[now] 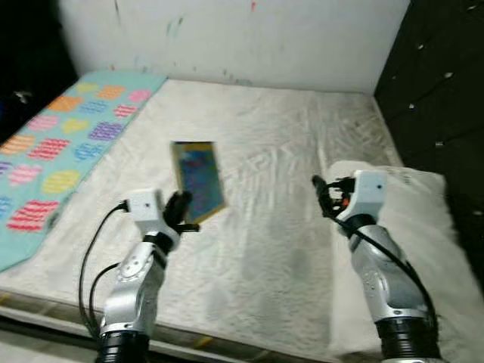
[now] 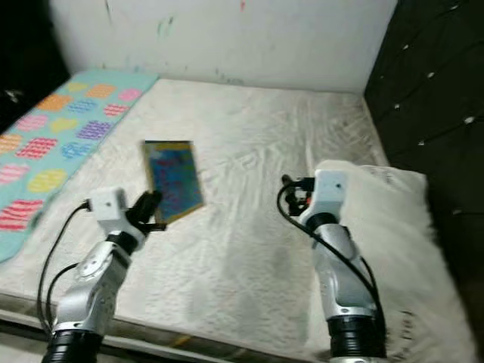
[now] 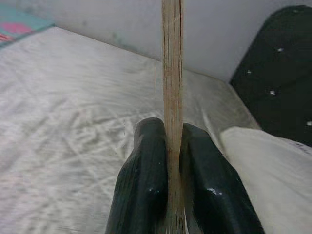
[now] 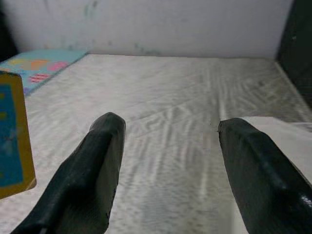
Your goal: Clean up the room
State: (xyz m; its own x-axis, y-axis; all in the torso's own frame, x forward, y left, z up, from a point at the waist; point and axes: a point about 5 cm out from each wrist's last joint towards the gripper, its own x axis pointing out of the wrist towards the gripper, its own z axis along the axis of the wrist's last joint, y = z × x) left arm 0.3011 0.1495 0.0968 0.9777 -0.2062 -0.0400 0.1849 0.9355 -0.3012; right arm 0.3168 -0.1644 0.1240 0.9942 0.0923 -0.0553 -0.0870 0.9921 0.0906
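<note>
The book point(image 1: 198, 180) was held above the mattress point(image 1: 280, 166), clear of its surface, with its blue and yellow cover facing the head camera. The left gripper point(image 1: 181, 209) was clamped on the book's lower edge; the left wrist view showed both fingers point(image 3: 146, 185) pressed against the thin page block. The right gripper point(image 1: 324, 196) hovered over the mattress well apart from the book, its fingers point(image 4: 92, 170) spread and empty.

Judged procedure: keep the clamp firm, since the grip sat on one edge only and the book could pivot or slip. Carry it upright and move slowly. The free right gripper could steady the far edge if needed.

A white pillow point(image 1: 423, 219) lay under the right arm. A patterned blanket point(image 1: 60, 144) covered the mattress's left side. A dark headboard point(image 1: 439, 83) stood at right. Nothing blocked the book's path.
</note>
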